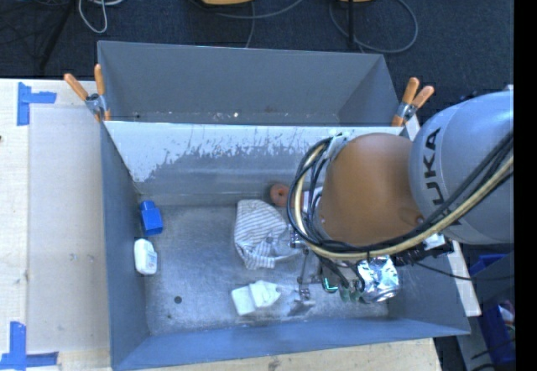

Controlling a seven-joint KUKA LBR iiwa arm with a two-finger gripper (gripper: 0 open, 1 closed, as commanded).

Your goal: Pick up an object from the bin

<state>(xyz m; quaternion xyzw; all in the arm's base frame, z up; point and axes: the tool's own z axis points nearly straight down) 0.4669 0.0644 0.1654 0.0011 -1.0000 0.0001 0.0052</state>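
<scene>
My gripper hangs low over the front middle of the bin, mostly hidden under the arm's wrist. Just to its left lies a white crumpled piece on the bin floor. A grey striped cloth is bunched up right behind that, touching or nearly touching the gripper's left side. A shiny silver crumpled thing lies to the gripper's right, with a small green thing beside it. I see nothing held.
A small brown-orange ball rests near the back wall. At the left side lie a blue block and a small white bottle. The arm and its cables cover the bin's right part.
</scene>
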